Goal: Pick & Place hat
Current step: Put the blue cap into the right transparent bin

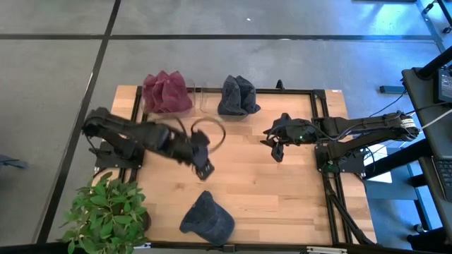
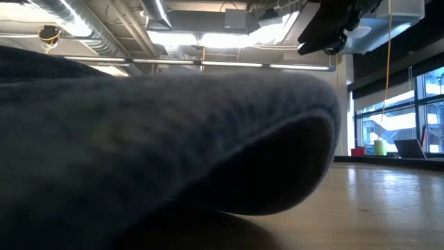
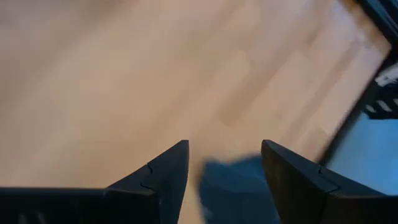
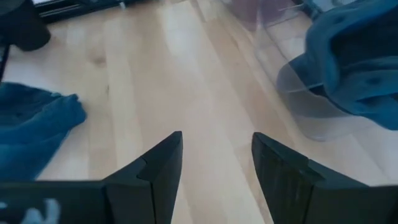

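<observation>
A dark blue knit hat (image 1: 207, 215) lies flat on the wood near the table's near edge and fills the low view (image 2: 159, 153). My left gripper (image 1: 203, 168) hovers open over the table's middle, on the hat's far side; in its wrist view the hat (image 3: 233, 186) shows between the fingers, farther off. My right gripper (image 1: 277, 149) is open above the table's right half; its wrist view shows the lying hat (image 4: 31, 134) and another blue hat (image 4: 348, 59) on a clear stand.
A maroon hat (image 1: 167, 92) and a dark blue hat (image 1: 237, 96) sit on clear stands at the far edge. A looped cable on the arm shows just beyond my left gripper. A potted plant (image 1: 106, 212) fills the near left corner. Black rails (image 1: 321, 106) frame the table.
</observation>
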`<state>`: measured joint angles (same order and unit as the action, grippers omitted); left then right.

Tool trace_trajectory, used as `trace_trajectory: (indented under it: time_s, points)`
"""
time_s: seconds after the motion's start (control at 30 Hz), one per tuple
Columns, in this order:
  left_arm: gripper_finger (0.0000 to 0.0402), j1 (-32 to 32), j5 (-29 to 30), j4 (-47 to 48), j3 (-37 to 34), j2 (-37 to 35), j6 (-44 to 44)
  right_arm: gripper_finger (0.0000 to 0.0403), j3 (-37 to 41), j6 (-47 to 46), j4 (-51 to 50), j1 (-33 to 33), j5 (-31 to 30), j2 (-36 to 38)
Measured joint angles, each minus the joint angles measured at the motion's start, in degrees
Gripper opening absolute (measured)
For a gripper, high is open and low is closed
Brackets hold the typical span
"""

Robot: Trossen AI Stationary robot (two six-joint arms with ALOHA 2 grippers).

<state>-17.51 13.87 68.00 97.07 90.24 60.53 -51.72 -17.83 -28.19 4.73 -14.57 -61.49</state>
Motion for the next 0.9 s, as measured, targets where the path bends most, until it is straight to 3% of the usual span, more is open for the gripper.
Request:
trace_trajectory:
  time_s: [0.13,0.27,0.53,0.7,0.9]
  points:
    - [0.0189,-5.84,-1.40,0.17,-1.57,3.55,15.87,0.0194,0.00,0.40,-0.02,0.02,1.25,0.00]
    - [0.0184,-11.79,-1.60,0.35,-4.01,8.30,26.31,0.0194,0.00,0.37,-0.21,0.02,1.23,0.00]
    - [0.0184,-19.69,-2.96,-1.04,-4.36,19.05,34.62,0.0194,0.00,0.53,-0.16,0.02,1.21,0.00]
    - [0.0184,-21.11,-9.79,-3.63,-4.36,24.58,38.64,0.0194,0.00,0.53,-0.02,0.02,1.21,0.00]
    - [0.0184,-21.34,-12.05,-7.45,-4.36,29.76,42.15,0.0194,-0.01,0.54,0.07,0.02,1.21,0.00]
